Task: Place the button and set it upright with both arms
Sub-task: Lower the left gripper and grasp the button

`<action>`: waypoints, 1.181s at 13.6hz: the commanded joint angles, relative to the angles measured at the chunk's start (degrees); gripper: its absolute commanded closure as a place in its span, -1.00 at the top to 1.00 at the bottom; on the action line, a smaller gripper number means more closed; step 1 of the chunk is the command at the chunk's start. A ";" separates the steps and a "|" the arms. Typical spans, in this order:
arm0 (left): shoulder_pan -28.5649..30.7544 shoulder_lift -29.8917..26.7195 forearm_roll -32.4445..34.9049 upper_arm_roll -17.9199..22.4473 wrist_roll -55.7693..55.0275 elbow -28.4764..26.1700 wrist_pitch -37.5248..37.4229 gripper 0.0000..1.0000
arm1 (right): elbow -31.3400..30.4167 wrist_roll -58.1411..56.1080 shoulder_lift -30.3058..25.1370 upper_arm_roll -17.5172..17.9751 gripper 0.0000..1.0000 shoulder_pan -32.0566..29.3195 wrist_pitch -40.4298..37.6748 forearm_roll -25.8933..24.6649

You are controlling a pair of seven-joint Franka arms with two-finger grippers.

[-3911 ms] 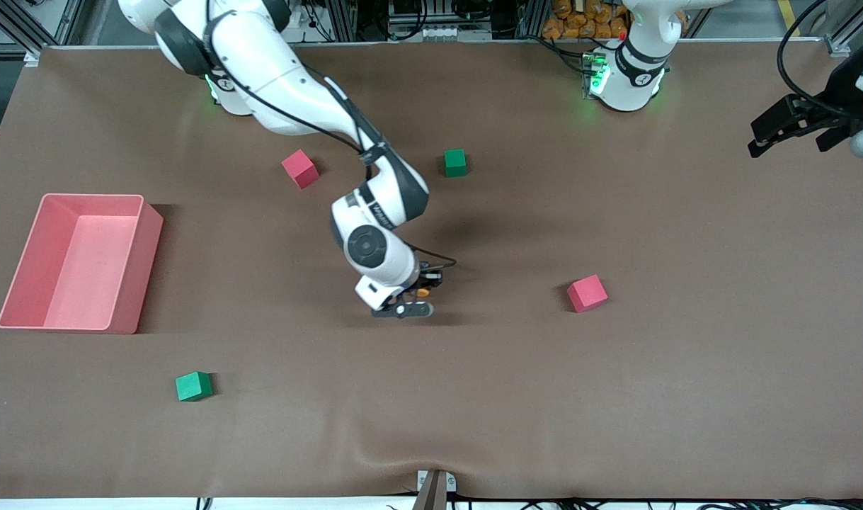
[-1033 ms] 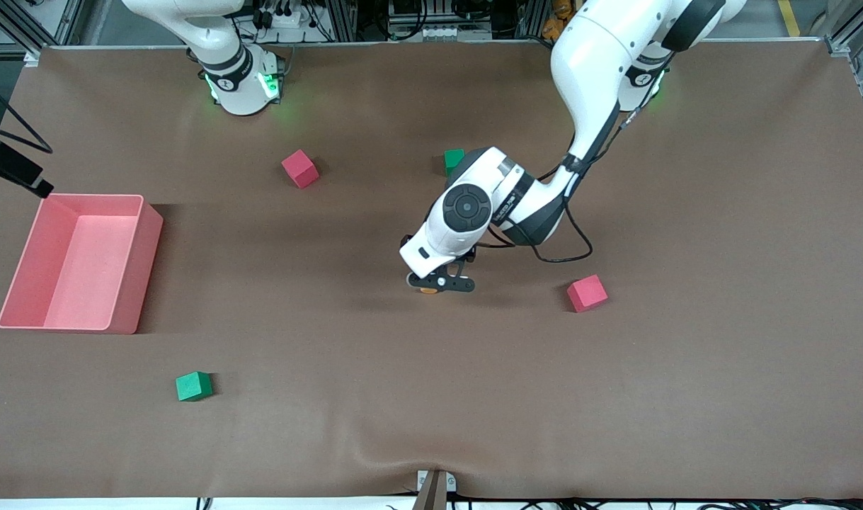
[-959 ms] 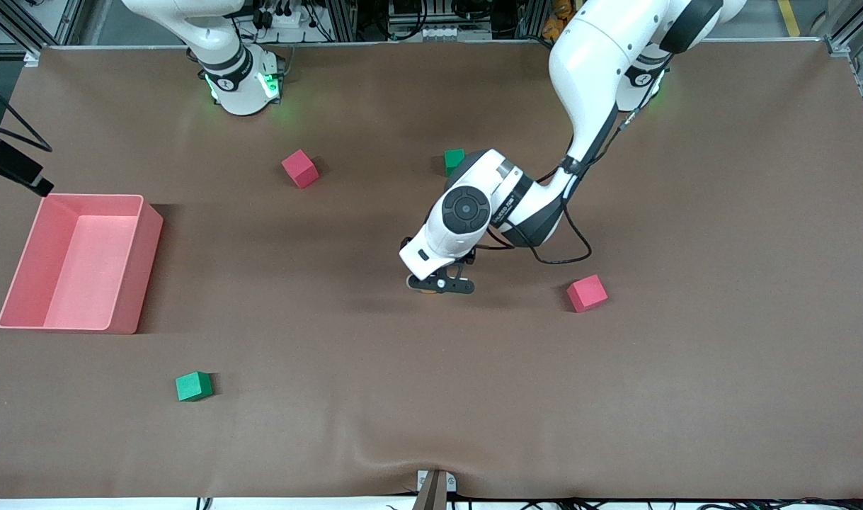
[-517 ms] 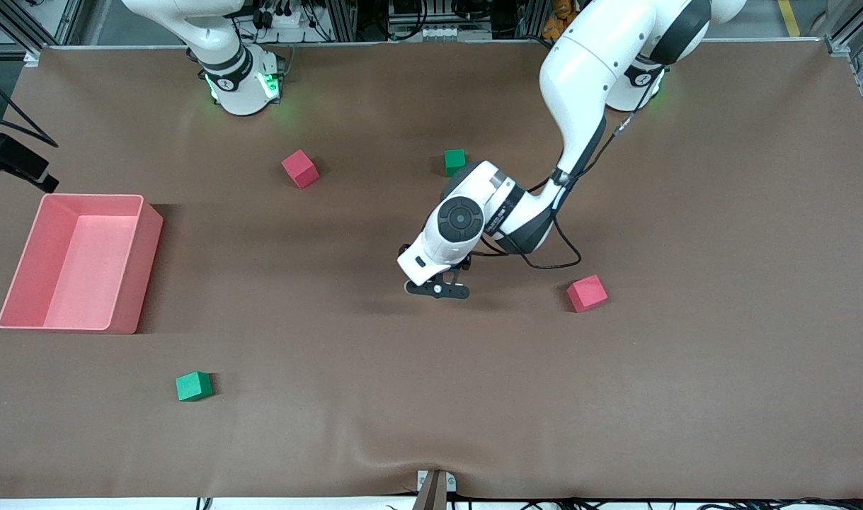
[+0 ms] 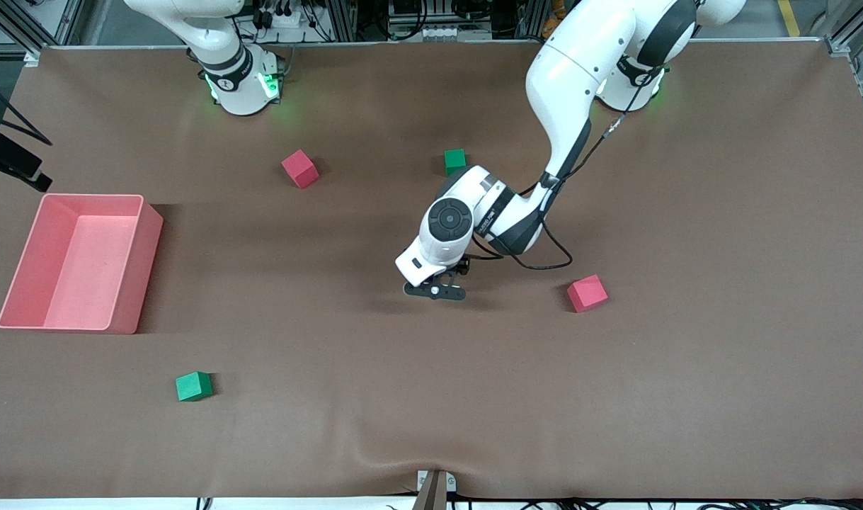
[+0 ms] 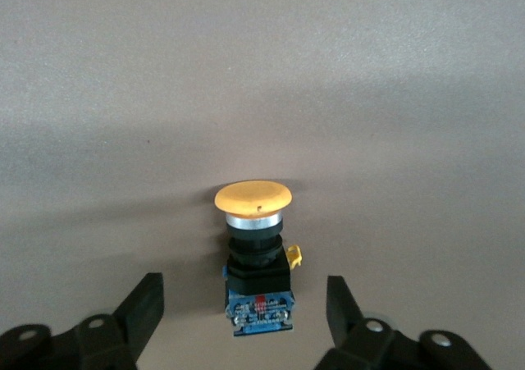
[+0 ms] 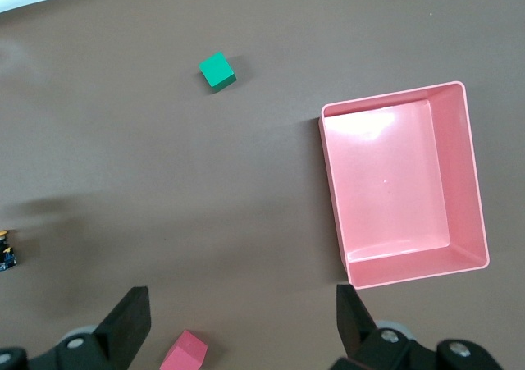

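Note:
The button [image 6: 254, 247] lies on its side on the brown table, its orange cap [image 6: 253, 197] pointing away from the black body and blue base. My left gripper [image 6: 244, 288] is open and low over it, one finger on each side of the base with a gap at both sides. In the front view that left gripper [image 5: 435, 290] sits at mid-table and hides the button. My right gripper [image 7: 238, 329] is open and empty, high over the table at the right arm's end near the pink bin [image 7: 402, 189], and the right arm waits.
The pink bin [image 5: 137, 276] stands at the right arm's end. Red cubes [image 5: 300, 168] [image 5: 587, 293] and green cubes [image 5: 455, 161] [image 5: 193, 386] lie scattered. One green cube is just past the left arm's wrist, toward the bases.
The left gripper has come down over the button, shifting a long way toward the right arm's end. The orange cap, visible earlier in the front view, is now hidden. The right arm has risen and moved away toward its own end.

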 commanded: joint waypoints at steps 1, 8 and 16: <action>-0.80 2.03 0.27 0.88 0.39 2.03 1.03 0.58 | 1.04 -0.79 0.39 1.40 1.00 -1.20 -0.36 -0.85; -1.33 2.30 0.18 0.79 0.30 1.59 1.03 0.27 | 4.38 -0.97 1.98 1.49 1.00 -0.94 -1.06 -1.20; -1.33 2.38 0.18 0.70 0.39 1.41 0.95 -0.29 | 4.82 -0.88 2.59 1.66 1.00 -0.59 -2.12 -1.11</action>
